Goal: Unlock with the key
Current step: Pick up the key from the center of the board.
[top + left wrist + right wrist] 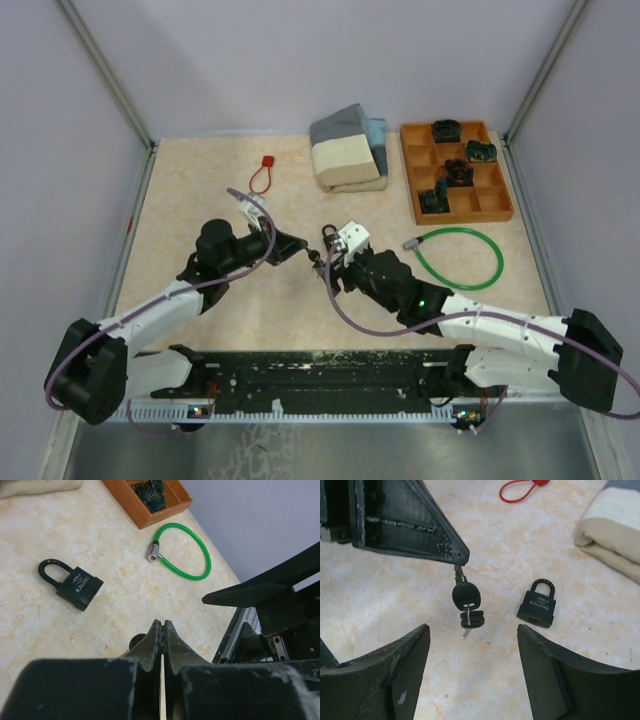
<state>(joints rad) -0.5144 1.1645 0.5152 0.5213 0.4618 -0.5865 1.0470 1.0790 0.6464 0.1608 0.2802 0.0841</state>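
My right gripper [472, 630] stands spread wide and empty; my left gripper [461, 559] pinches the blade of the key [465, 596], hanging just left of the padlock [536, 603] lying flat on the table [380, 595]. Light, stiff and slick, with a second key [472, 619] dangling beneath, it wants holding by its black head, I judge. The jaws hide the blade's tip, and the padlock's keyhole is out of sight.

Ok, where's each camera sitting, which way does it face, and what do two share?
Top external: above and behind the robot, looking down on the table; both arms show.
Left wrist: on that wrist, facing the padlock and green cable lock past its shut left hand.
Right wrist: on that wrist, facing the keys through its open right hand.
Shared: both wrists see the padlock.
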